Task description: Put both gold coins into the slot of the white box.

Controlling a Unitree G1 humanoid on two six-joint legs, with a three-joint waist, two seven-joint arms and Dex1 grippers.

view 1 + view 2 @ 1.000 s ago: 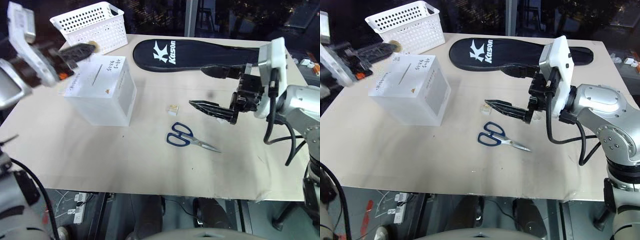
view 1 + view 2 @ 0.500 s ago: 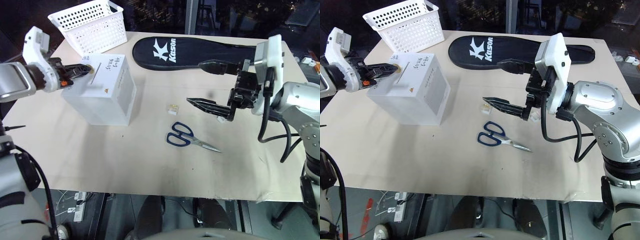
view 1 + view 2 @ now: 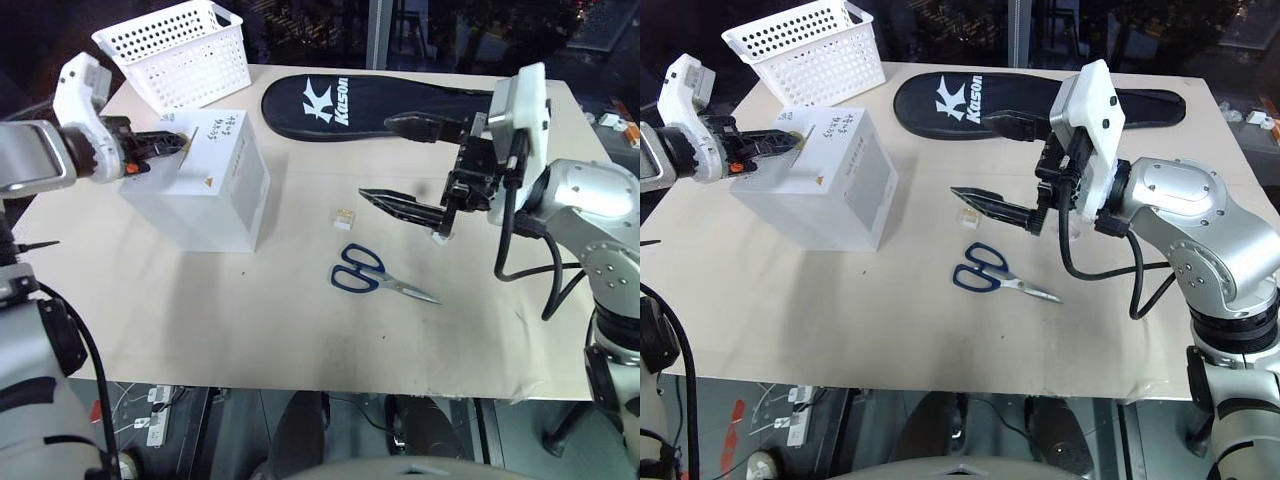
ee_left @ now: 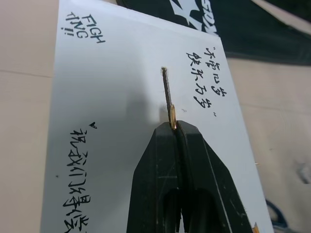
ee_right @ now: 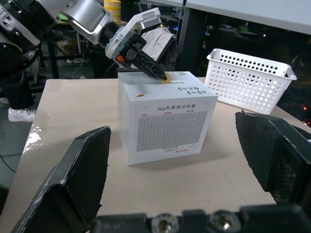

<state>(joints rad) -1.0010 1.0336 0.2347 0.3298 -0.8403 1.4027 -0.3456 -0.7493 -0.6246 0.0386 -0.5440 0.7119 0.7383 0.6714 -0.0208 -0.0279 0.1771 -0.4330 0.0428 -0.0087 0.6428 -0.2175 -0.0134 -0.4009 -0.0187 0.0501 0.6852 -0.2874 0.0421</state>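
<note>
White perforated basket [image 3: 180, 50] at table's far left corner. Left gripper [image 3: 178, 143] clamped on gold coin [image 4: 172, 116], coin edge-on at near end of slot [image 4: 166, 90] on top of white box [image 3: 215, 200]. Second gold coin [image 3: 345, 214] in small whitish holder on table right of box, apart from it. Blue-handled scissors [image 3: 375, 277] lie nearer than that coin. Black Kason racket cover [image 3: 370, 103] at far edge. Right gripper [image 3: 385, 160] spread wide, empty, hovering above table right of second coin.

Your left gripper [image 4: 175, 127] is pinched closed, arm extended; your right gripper [image 3: 400, 160] hovers, jaws spread wide.
</note>
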